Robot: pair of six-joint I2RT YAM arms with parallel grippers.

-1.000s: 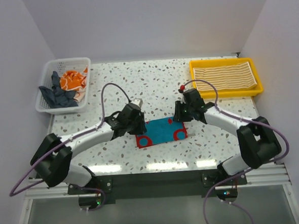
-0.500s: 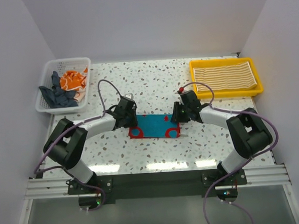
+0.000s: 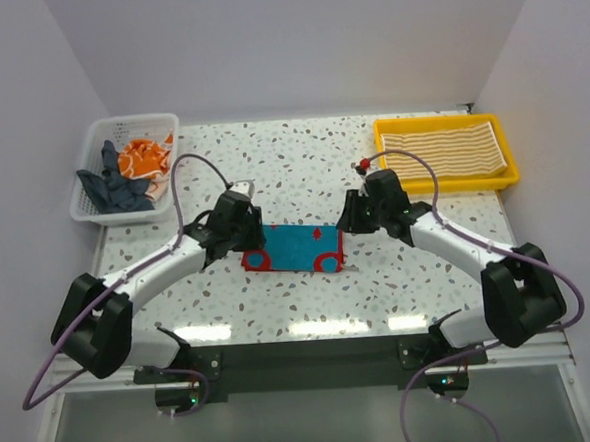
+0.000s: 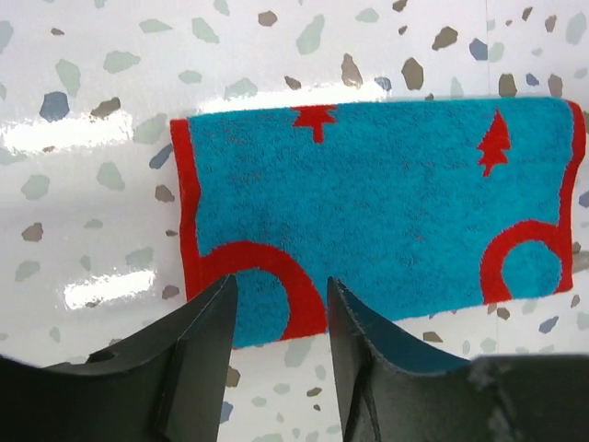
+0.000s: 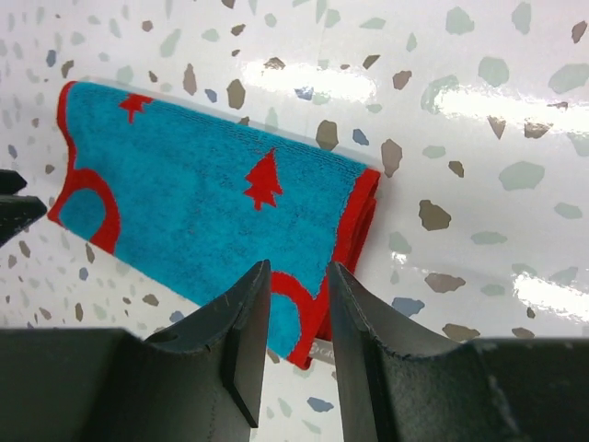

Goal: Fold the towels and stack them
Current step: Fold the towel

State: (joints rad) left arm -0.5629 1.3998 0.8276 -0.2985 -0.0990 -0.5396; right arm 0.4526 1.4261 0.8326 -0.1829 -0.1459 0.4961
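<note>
Item: teal towel (image 3: 295, 247), red-bordered with red arcs and small tree motifs, folded into a flat rectangle at the middle of the speckled table (image 3: 301, 160). In the left wrist view the towel (image 4: 386, 203) lies squarely across the frame; in the right wrist view it (image 5: 193, 203) lies on a slant, its folded red edge doubled at the right. Left gripper (image 3: 240, 234) sits at the towel's left end, its jaws parted over the near edge with cloth showing flat in the gap (image 4: 281, 322), nothing pinched. Right gripper (image 3: 355, 217) sits at the right end, its jaws parted more narrowly above the near right corner (image 5: 296, 313), likewise holding nothing. Far left: white mesh basket (image 3: 129, 121) containing a crumpled orange towel (image 3: 141, 157) and a dark blue-grey towel (image 3: 113, 187). Far right: yellow tray (image 3: 451, 184) holding a tan-and-white striped towel (image 3: 441, 150), laid flat.
</note>
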